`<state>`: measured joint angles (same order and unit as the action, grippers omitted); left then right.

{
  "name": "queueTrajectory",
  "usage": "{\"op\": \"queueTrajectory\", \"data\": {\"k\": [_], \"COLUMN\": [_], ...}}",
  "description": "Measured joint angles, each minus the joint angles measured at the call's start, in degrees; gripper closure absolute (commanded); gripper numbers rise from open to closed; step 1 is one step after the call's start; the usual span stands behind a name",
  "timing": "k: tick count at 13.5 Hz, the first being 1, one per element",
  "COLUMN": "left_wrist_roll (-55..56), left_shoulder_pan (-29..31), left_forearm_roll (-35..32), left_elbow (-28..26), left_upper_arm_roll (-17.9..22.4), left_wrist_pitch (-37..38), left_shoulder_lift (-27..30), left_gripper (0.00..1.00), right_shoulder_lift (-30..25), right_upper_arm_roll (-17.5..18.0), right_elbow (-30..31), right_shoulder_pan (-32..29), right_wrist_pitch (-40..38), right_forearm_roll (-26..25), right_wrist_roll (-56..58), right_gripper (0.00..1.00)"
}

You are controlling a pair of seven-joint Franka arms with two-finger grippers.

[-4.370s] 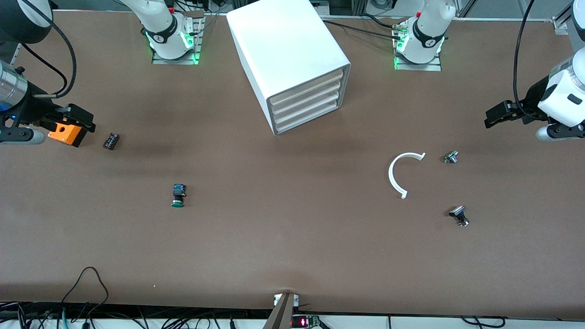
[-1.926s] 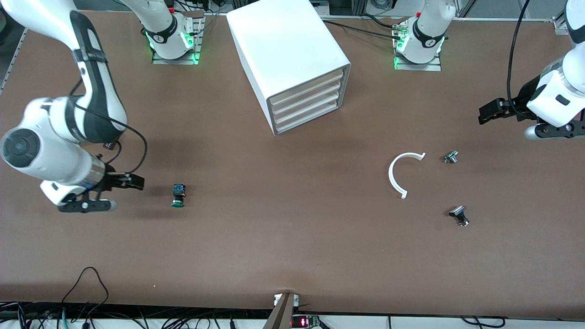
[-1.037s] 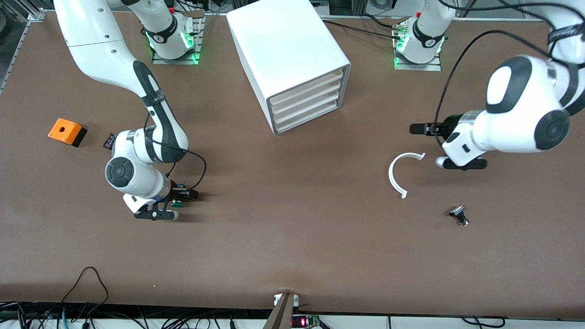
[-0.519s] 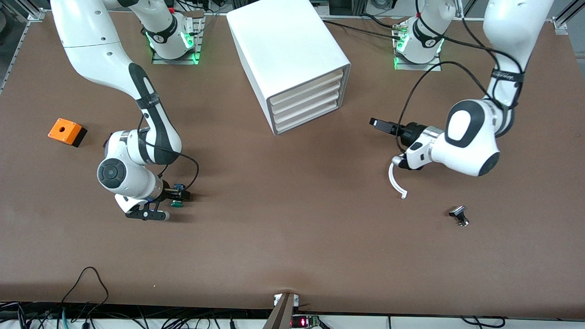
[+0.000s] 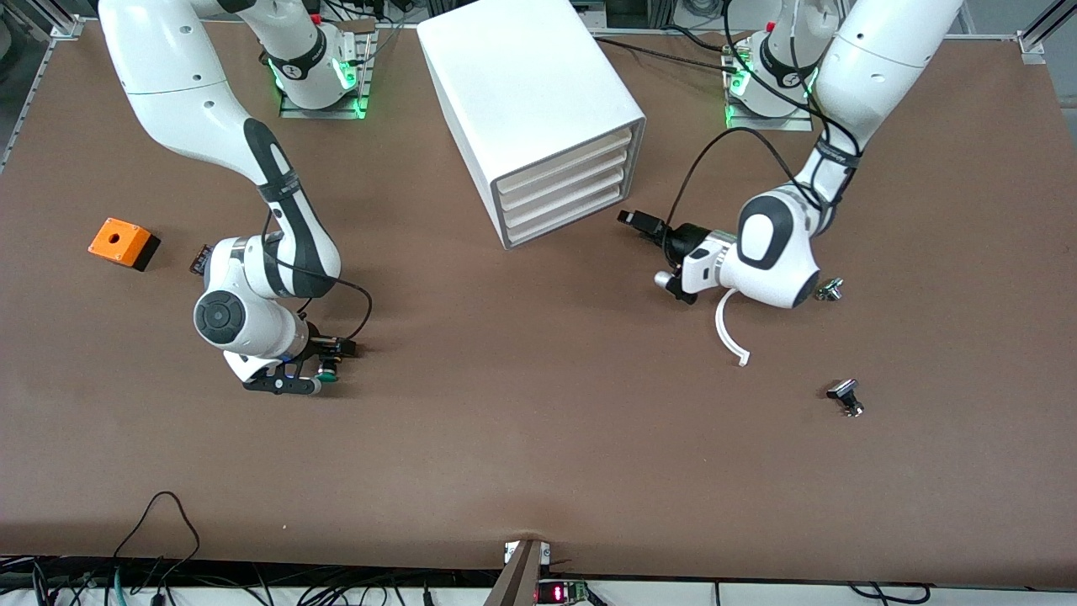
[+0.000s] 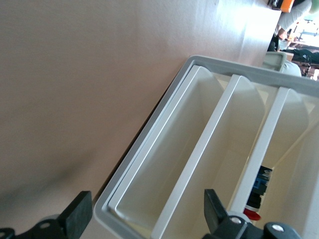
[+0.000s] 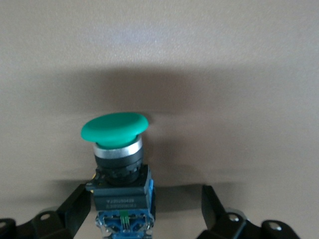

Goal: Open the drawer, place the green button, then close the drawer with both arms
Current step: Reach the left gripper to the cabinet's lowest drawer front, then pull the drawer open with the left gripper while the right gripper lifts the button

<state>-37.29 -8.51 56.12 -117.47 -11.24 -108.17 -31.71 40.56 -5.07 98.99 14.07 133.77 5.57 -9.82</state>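
Observation:
The button lies on its side on the table toward the right arm's end; its green cap, black body and blue rear block show in the right wrist view. My right gripper is open and down at the table, its jaws on either side of the button's body. The white cabinet stands at the table's middle with all drawers shut. Its bottom drawer also shows in the left wrist view. My left gripper is open just in front of the drawer fronts.
An orange box and a small black part lie toward the right arm's end. A white C-shaped piece and two silver-black small buttons lie toward the left arm's end.
The right arm swung in from the table's end and lowered its open gripper around the button. The left arm swung in from its end toward the cabinet's drawer fronts.

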Motion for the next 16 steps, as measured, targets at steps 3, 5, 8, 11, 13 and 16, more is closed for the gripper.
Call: {"op": "queueTrajectory", "data": {"k": [3,5,8,11,13,16], "left_wrist_roll": [-1.46,-1.48,-1.66,-1.86,-1.93,-2.13], "left_shoulder_pan": [-0.94,-1.45,-2.63,-3.19,-3.27,-3.71], "left_forearm_roll": [0.27,0.68,2.47,2.69,4.22,5.51], "left_elbow": [-0.22,-0.43,-1.04,-1.31,-1.8,-2.89], "left_upper_arm_roll": [-1.97,-3.6,-4.51,-4.89,-5.27,-6.24], "left_wrist_pitch": [-0.21,-0.31,-0.61,-0.68,-0.75,-2.52], "left_shoulder_lift": [-0.46,-0.48,-0.78,-1.47,-1.86,-2.06], "left_gripper": [0.23,0.45,0.56,0.56,0.57,0.78], "right_shoulder_lift": [-0.52,-1.16,-1.36,-1.91,-3.13,-4.89], "right_upper_arm_roll": [0.16,0.4,2.03,2.92,2.92,2.94], "right_elbow": [0.15,0.36,0.36,-0.29,-1.58,-4.91], "right_shoulder_pan": [0.1,0.14,0.27,0.49,0.46,0.48], "right_wrist_pitch": [0.0,-0.11,-0.06,0.27,0.37,0.43], "right_forearm_roll": [0.0,-0.02,0.01,0.02,0.02,0.02], "right_wrist_roll": [0.0,0.0,-0.09,-0.69,-0.69,1.43], "right_gripper": [0.53,0.72,0.79,0.79,0.79,0.79]}}
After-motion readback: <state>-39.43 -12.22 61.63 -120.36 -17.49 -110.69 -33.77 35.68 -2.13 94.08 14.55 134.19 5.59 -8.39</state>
